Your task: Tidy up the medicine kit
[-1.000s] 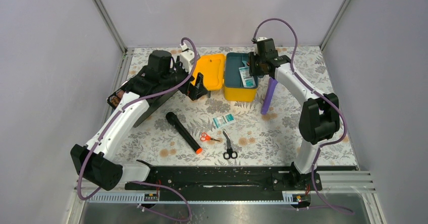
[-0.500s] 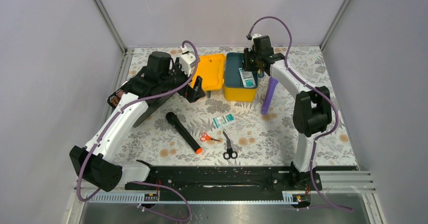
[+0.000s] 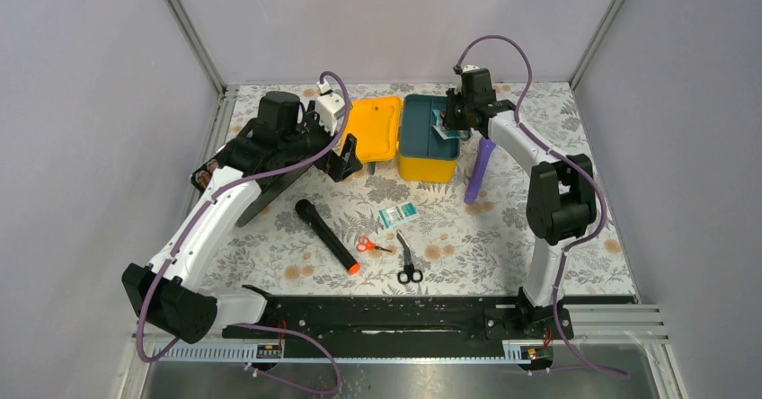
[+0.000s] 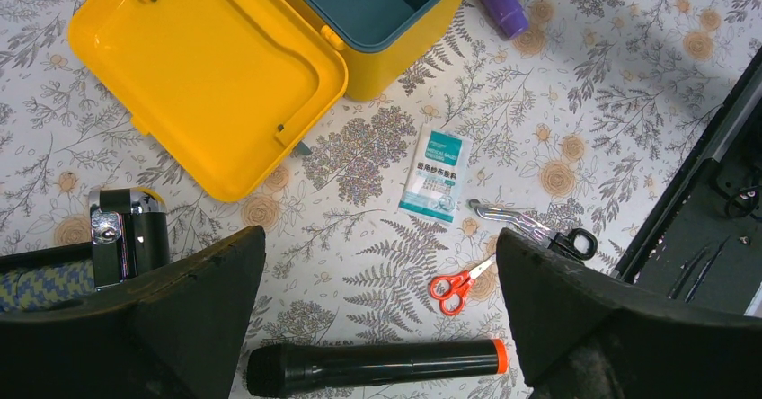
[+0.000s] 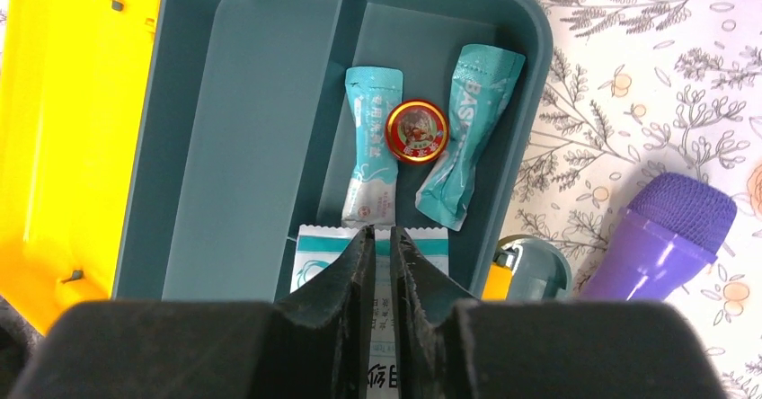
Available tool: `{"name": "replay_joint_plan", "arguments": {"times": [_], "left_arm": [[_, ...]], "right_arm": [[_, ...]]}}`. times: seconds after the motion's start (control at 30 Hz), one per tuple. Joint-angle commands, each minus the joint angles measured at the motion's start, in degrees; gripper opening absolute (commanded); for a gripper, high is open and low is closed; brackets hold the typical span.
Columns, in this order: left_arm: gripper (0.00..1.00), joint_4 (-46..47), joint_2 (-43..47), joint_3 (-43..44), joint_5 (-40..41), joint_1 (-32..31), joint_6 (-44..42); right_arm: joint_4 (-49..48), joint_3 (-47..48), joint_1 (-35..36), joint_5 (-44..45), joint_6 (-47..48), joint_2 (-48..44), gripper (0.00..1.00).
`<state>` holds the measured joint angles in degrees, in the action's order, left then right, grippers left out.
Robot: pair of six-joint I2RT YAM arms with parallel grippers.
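The medicine kit [image 3: 428,165] stands open at the far middle of the table, and its yellow lid [image 3: 376,129] lies flat to the left. Inside sits a teal tray [image 5: 234,147] with compartments. The right compartment has two teal sachets [image 5: 370,147] and a small round red tin [image 5: 416,131] between them. The right gripper [image 5: 379,237] is above this compartment, its fingers pinched on a white and teal packet [image 5: 314,255]. The left gripper [image 4: 377,246] hangs wide open near the lid, holding nothing.
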<state>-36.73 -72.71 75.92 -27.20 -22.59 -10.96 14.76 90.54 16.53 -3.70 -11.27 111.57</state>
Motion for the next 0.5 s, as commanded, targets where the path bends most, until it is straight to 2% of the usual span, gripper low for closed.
{"name": "replay_joint_plan", "arguments": {"times": [0.0, 0.27, 0.47], "left_arm": [[0.99, 2.6, 1.5, 0.0, -0.7, 0.3, 0.3], [0.99, 3.6, 1.4, -0.6, -1.6, 0.3, 1.5], [0.99, 4.2, 1.2, -0.9, -2.0, 0.3, 2.0]], "right_arm": [[3.5, -2.3, 0.1, 0.4, -3.0, -4.3, 0.18], [6.6, -0.1, 0.3, 2.4, -5.2, -7.9, 0.19], [7.4, -2.0, 0.3, 1.6, -7.1, -10.7, 0.19]]}}
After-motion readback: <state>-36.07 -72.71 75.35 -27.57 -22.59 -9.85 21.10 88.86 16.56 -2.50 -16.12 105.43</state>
